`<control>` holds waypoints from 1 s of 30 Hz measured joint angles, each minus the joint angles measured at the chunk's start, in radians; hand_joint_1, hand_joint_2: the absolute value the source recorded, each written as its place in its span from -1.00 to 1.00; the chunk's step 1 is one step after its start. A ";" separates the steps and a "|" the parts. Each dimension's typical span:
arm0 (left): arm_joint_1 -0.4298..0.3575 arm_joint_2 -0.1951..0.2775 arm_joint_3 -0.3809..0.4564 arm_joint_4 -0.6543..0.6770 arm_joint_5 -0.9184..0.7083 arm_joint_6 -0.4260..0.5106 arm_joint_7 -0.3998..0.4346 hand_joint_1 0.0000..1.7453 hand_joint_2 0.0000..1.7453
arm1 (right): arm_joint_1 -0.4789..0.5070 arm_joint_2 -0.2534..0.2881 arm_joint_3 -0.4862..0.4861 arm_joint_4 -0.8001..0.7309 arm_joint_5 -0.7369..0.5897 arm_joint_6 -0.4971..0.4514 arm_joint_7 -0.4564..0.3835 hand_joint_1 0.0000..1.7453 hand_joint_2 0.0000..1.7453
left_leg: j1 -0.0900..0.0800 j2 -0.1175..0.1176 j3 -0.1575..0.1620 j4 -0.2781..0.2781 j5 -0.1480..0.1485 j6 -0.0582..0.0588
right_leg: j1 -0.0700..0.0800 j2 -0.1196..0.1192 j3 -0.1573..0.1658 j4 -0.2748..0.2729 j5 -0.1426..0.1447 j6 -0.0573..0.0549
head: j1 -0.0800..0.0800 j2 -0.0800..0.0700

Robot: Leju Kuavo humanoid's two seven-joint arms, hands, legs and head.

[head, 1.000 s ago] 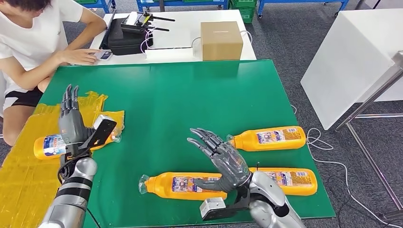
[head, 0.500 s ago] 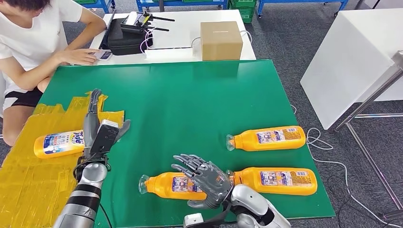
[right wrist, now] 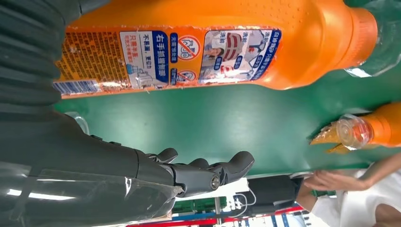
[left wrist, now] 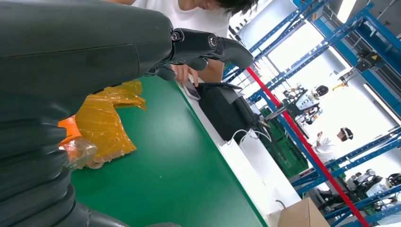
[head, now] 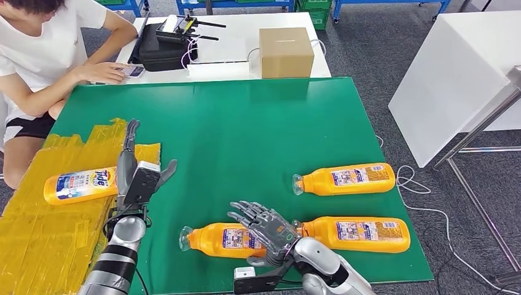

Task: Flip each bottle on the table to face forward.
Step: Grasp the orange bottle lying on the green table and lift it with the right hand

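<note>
Four orange bottles lie on the green table [head: 246, 123]. The left bottle [head: 78, 186] rests on yellow tape [head: 37, 233] with its blue front label up. My left hand [head: 133, 174] stands open and edge-on just right of it, not touching; the left wrist view has this hand [left wrist: 94, 56] above the bottle's wrapped neck [left wrist: 78, 146]. The near centre bottle [head: 218, 239] shows its back label [right wrist: 165, 54]. My right hand [head: 265, 226] hovers over its base end, fingers [right wrist: 208, 175] spread and empty. Two more bottles [head: 347, 178] [head: 362, 233] lie to the right.
A seated person [head: 43, 55] handles a phone at the far left corner. Behind the green table stand a cardboard box [head: 285, 52] and a black bag [head: 163, 49]. A white table [head: 454, 80] is off to the right.
The left bottle has not moved and its front label still faces up; my left hand has drawn off to the right. My right hand has come down over the centre bottle.
</note>
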 joint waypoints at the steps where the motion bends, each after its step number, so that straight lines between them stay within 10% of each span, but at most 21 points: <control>1: 0.000 0.000 -0.001 0.000 0.000 0.000 0.000 -1.00 1.00 | -0.001 0.001 0.000 0.004 0.000 0.000 0.000 -1.00 1.00 | 0.000 0.000 0.000 0.000 0.000 0.000 | 0.000 0.000 0.000 0.000 0.000 0.000 | 0.000 0.000; 24: 0.027 -0.006 -0.020 -0.037 0.023 0.007 0.032 -1.00 1.00 | -0.091 0.036 0.015 0.196 0.238 0.020 0.243 -1.00 1.00 | 0.000 0.001 0.003 0.000 0.000 0.000 | 0.000 0.000 0.002 0.000 0.000 0.000 | 0.000 0.000; 30: 0.026 -0.010 -0.029 -0.040 0.035 0.009 0.038 -1.00 1.00 | -0.133 0.043 0.021 0.264 0.266 0.040 0.261 0.00 1.00 | -0.001 0.001 0.006 0.000 0.000 0.000 | 0.000 0.000 0.006 -0.001 0.000 0.000 | 0.000 0.000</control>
